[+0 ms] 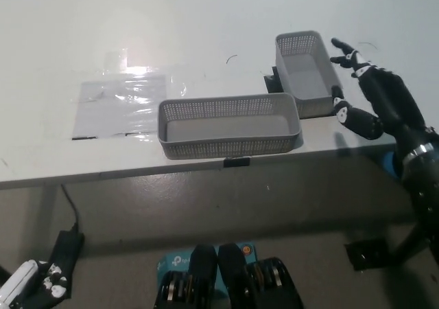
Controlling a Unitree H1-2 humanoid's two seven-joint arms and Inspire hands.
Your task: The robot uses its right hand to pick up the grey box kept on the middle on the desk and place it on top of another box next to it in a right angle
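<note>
Right hand (374,96) hovers, fingers spread, holding nothing, just right of the upper-right box (308,73); the other box (229,126) sits mid-frame on the table (206,20); both look light, stiff; grip a rim; left hand (31,292) rests lower left, fingers unclear.

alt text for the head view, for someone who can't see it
The robot's black right hand, open, hovers just right of a grey mesh box on a white desk. A longer grey box lies crosswise near the front edge, and the black left hand rests low at bottom left.
</note>
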